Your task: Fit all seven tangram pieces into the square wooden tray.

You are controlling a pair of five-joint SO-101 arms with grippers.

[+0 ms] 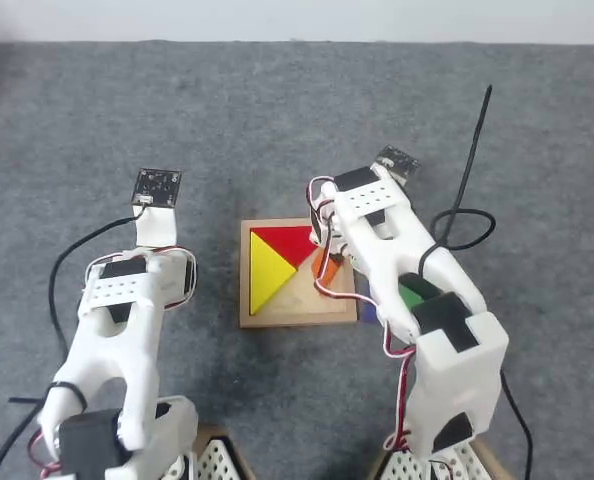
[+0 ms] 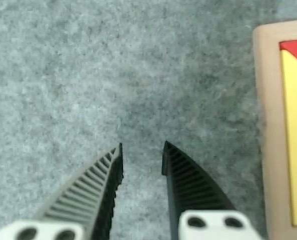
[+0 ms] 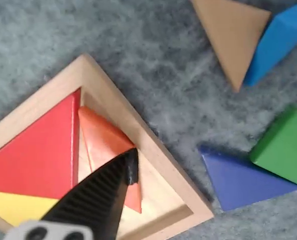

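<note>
Right end effector (image 3: pixel 131 165) rested on the orange parallelogram (image 3: pixel 103 135) in the tray (image 3: pixel 156 150), grip untellable; left end effector (image 2: pixel 142 147) hung open. Red triangle (image 3: pixel 33 150) and yellow triangle (image 3: pixel 18 207) sat placed; four pieces (image 3: pixel 238 180) lay outside.

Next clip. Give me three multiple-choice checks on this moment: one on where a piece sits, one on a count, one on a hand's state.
1. Where is the orange parallelogram?
A. Inside the wooden tray, next to the red triangle
B. On the carpet, far from the tray
C. Between the left hand's fingers

2. How many pieces lie on the carpet outside the tray?
A. One
B. Four
C. Six

3. What state is the left hand in?
A. Shut on a piece
B. Shut on the tray's rim
C. Open and empty over the carpet

Answers:
1 A: the right wrist view shows it within the rim, against the red triangle.
2 B: the tan triangle, light blue piece, green block and dark blue triangle are outside.
3 C: bare carpet shows between its fingers.
</note>
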